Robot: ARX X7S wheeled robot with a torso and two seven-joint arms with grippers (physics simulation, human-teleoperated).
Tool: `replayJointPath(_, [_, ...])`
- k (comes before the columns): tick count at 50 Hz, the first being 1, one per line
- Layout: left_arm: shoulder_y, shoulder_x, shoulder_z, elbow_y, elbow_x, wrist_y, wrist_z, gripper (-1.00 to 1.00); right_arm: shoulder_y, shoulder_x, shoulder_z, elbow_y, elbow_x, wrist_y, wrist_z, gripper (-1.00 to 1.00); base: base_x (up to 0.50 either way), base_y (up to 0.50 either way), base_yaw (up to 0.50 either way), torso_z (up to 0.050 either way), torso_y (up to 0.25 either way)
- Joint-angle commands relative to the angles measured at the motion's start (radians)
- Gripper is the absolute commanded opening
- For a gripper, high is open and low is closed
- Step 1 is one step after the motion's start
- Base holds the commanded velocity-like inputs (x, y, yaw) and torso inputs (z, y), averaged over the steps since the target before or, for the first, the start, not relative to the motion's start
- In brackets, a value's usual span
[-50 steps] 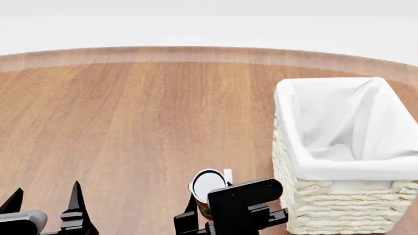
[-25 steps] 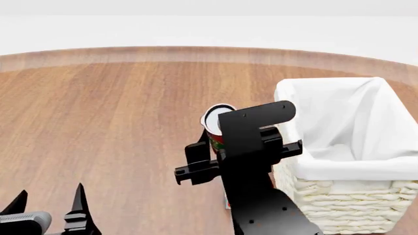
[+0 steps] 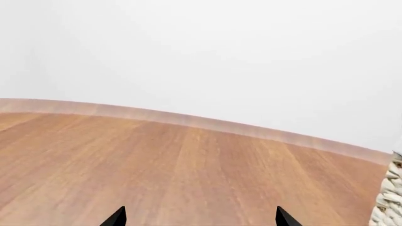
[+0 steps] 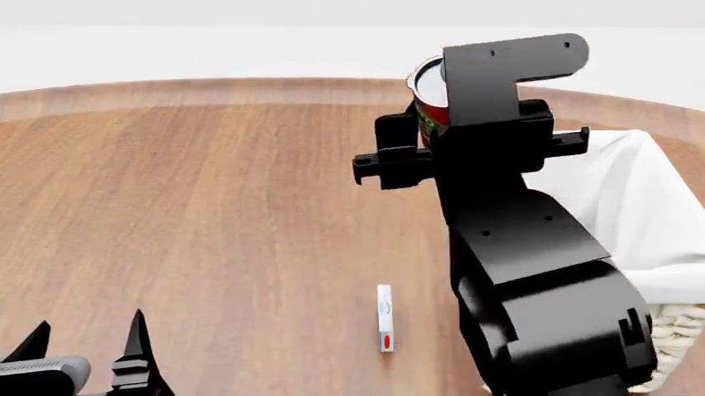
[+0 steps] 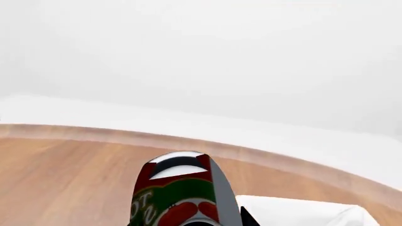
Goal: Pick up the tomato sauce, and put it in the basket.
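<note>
My right gripper (image 4: 463, 144) is shut on the tomato sauce (image 4: 428, 92), a small can with a red and green label and a silver-white top. It holds the can upright, high above the table, just left of the basket (image 4: 652, 216). In the right wrist view the tomato sauce (image 5: 179, 193) fills the space between the jaws, and the basket's white cloth (image 5: 295, 212) lies beyond it. My right arm hides much of the basket. My left gripper (image 4: 82, 342) is open and empty, low at the near left; its fingertips (image 3: 116, 217) stand wide apart over bare wood.
A small white strip with a red dot (image 4: 384, 328) lies on the wooden table (image 4: 220, 206), near the front. The table's curved far edge (image 3: 207, 123) runs across the back. A bit of the basket's wicker wall (image 3: 389, 197) shows in the left wrist view.
My right arm has lifted the can off the table, up and away toward the basket's left side. The white strip now shows where the can stood. The left gripper has stayed put.
</note>
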Motion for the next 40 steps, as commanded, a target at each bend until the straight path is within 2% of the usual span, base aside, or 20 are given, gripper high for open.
replayJointPath(1, [-0.001,-0.001,0.008,0.000,0.000,0.000,-0.005,1.00,0.109,0.023,0.053,0.146,-0.034,-0.026,-0.005,-1.00,0.00,0.00,0.00,0.000,0.000])
replayJointPath(14, [-0.013,0.007,0.019,-0.041,0.007,0.021,-0.001,1.00,0.194,0.067,0.094,0.435,-0.081,-0.138,0.010,-1.00,0.00,0.00,0.00,0.000,0.000])
replayJointPath(20, [-0.015,0.009,0.023,-0.058,0.010,0.031,0.001,1.00,0.251,0.077,0.095,0.646,-0.109,-0.222,0.000,-1.00,0.00,0.00,0.00,0.000,0.002])
replayJointPath(28, [-0.008,0.004,0.026,-0.042,0.010,0.026,-0.009,1.00,0.430,0.055,0.055,1.154,-0.182,-0.428,-0.037,-1.00,0.00,0.00,0.00,0.000,0.000])
replayJointPath(40, [-0.017,0.001,0.031,-0.044,0.006,0.021,-0.014,1.00,0.436,0.065,0.113,1.161,-0.261,-0.307,-0.069,-1.00,0.00,0.00,0.00,0.000,0.000])
